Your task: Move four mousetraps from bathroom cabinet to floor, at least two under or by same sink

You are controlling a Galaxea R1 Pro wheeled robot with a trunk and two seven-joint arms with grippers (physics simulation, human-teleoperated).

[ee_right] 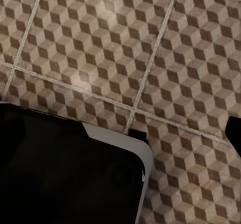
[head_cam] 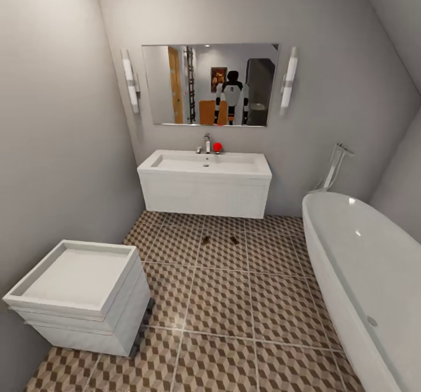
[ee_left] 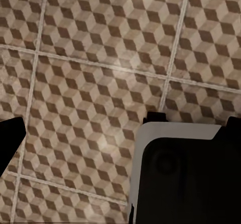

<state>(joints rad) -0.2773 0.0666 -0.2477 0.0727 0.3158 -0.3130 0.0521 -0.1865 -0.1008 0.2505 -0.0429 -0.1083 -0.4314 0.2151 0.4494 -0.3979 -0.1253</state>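
Neither wrist view lets me tell how the jaws stand: each looks down past dark robot bodywork onto the patterned floor. The head view adds the room: two mousetraps lie side by side on the tiles just before the white sink, cabinet at left, bathtub at right.

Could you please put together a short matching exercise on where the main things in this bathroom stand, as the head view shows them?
Things:
1. sink
2. bathtub
3. cabinet
4. mousetraps

Places:
A. along the right wall
B. on the floor tiles just in front of the sink
C. under the mirror, on the far wall
D. near left corner

Pairs: 1-C, 2-A, 3-D, 4-B
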